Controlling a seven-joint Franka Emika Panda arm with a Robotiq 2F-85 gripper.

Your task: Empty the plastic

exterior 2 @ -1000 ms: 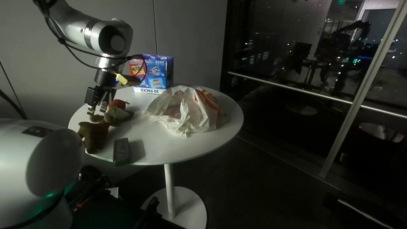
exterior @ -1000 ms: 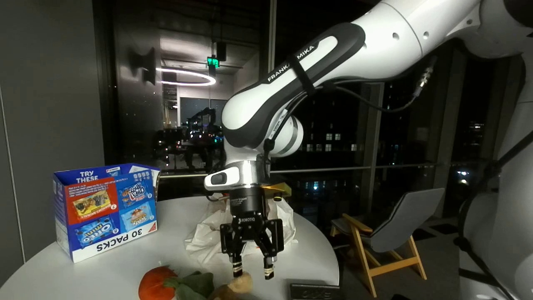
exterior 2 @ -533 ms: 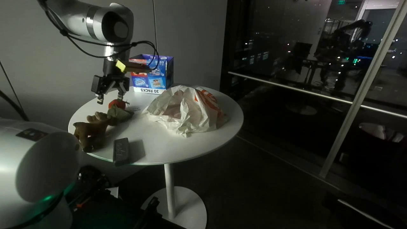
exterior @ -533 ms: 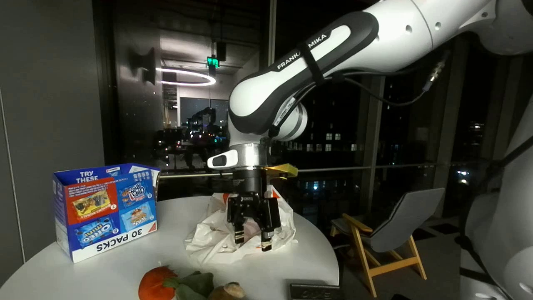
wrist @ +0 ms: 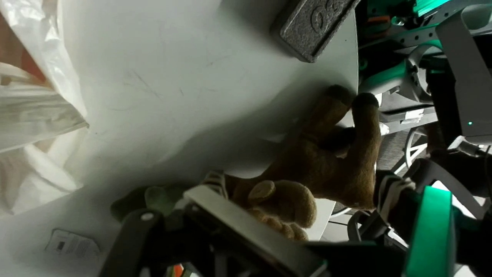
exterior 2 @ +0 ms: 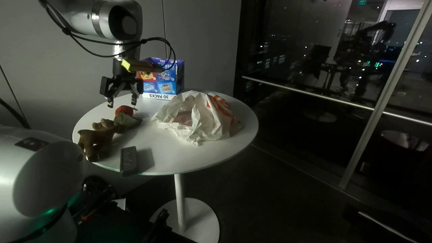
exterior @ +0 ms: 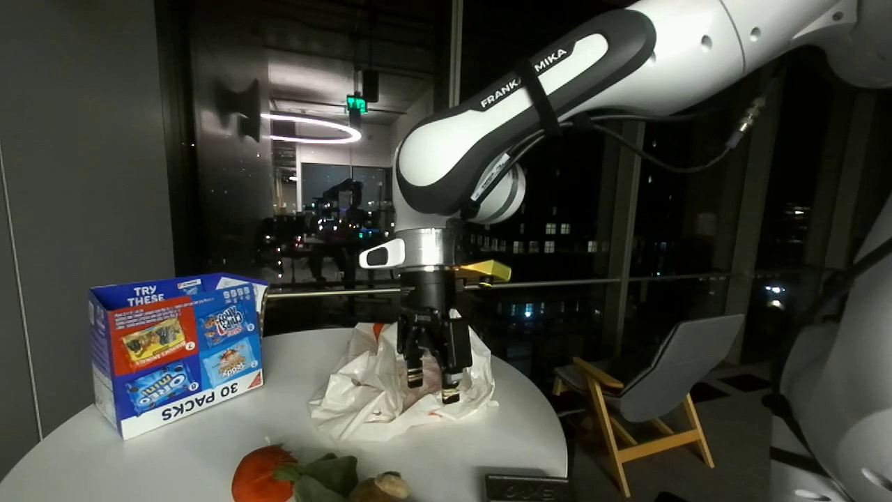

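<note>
The plastic, a crumpled white bag (exterior 2: 206,118) with orange-red print, lies on the round table in both exterior views. Its mouth gapes, and something pinkish shows within; I cannot tell what. In the wrist view, part of the bag (wrist: 34,115) fills the left edge. My gripper (exterior 2: 122,102) hangs above the table, apart from the bag, its fingers spread with nothing between them. From an exterior view the gripper (exterior: 433,388) overlaps the bag only by line of sight. Below the gripper (wrist: 305,186), in the wrist view, a brown plush animal (wrist: 326,165) rests on the table.
A blue snack carton (exterior: 178,355) stands at the back of the table. A red round object (exterior 2: 125,110) with a grey-green leafy piece (exterior 2: 125,121) lies beside the plush. Near the table edge sits a dark grey block (exterior 2: 129,162). A chair (exterior: 648,376) stands beyond the table.
My gripper has opened wider and risen away from the brown plush animal. The plush has settled slightly onto the table. Bag and carton have not moved.
</note>
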